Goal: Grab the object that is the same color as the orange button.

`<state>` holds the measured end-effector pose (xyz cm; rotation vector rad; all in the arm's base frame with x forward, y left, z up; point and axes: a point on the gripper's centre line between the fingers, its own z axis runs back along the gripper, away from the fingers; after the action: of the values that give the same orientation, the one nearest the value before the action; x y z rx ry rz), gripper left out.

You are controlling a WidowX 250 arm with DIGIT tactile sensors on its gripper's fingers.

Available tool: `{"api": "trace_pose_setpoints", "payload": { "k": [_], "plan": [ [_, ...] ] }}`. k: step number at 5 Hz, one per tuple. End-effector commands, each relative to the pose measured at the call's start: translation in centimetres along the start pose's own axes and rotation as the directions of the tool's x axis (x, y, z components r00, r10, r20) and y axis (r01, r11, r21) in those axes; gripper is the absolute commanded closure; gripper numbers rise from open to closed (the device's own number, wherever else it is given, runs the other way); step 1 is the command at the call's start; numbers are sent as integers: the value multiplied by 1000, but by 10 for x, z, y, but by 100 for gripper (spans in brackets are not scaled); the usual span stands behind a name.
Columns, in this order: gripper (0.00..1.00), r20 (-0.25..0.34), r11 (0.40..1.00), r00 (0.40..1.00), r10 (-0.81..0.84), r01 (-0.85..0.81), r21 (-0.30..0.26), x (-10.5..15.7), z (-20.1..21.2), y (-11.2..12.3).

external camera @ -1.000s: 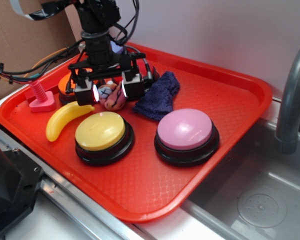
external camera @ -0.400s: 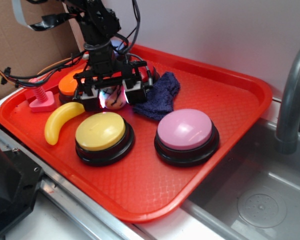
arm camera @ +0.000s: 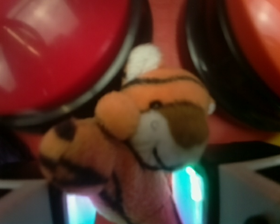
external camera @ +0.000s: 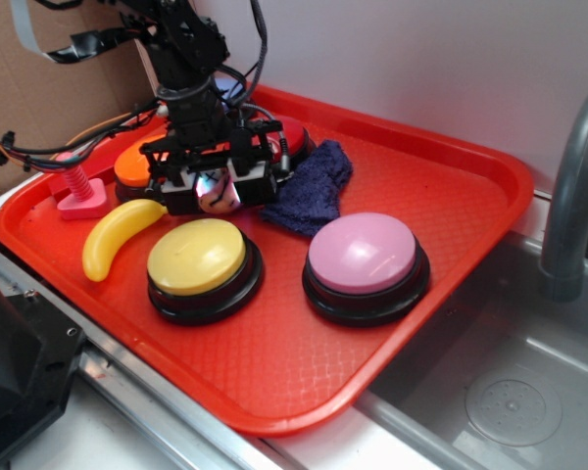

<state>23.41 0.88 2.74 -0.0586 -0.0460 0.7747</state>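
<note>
Since 1 s ago the tool (external camera: pixel 214 182) has dropped lower and its fingers have drawn in, now pinching the plush toy (external camera: pixel 217 193) between them; toy's no longer showing as openly as before. Banana has slid a bit left too.

L to R on the red tray (external camera: pixel 451 157): pink screw-shaped piece (external camera: pixel 78 192) at far left edge; yellow banana (external camera: pixel 114 238) near-left, lying just left of the yellow button (external camera: pixel 198 261). Orange button (external camera: pixel 142 166) sits far-left, partly behind the arm, just left of the tool. Plush toy is right of the orange button, far side of the yellow button, held between the fingers and low over the tray; can't tell if it touches the surface. Dark blue cloth (external camera: pixel 312 187) just right of the tool, crumpled. Pink-topped button (external camera: pixel 364 262) near-right, apart from the cloth. Grey faucet (external camera: pixel 573 176) and sink (external camera: pixel 510 392) at far right, off the tray.

Wrist view, blurry: plush toy (arm camera: pixel 144 140) fills centre, orange w/ dark stripes, whitish muzzle, brown nose; fingers either side at bottom. Red-topped button (arm camera: pixel 51 51) upper left, another dome upper right.
</note>
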Motion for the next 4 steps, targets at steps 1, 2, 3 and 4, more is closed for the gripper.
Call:
{"api": "trace_pose_setpoints", "payload": {
  "k": [1, 2, 3, 4],
  "plan": [
    [100, 34, 989, 990, -134, 135, -53, -6, 71, -4],
    [100, 12, 969, 969, -247, 247, -10, -18, 98, -3],
    [100, -5, 935, 935, -354, 354, 32, -28, 118, 3],
    [100, 0, 890, 890, -456, 456, 19, -36, 126, 8]
  ]
}}
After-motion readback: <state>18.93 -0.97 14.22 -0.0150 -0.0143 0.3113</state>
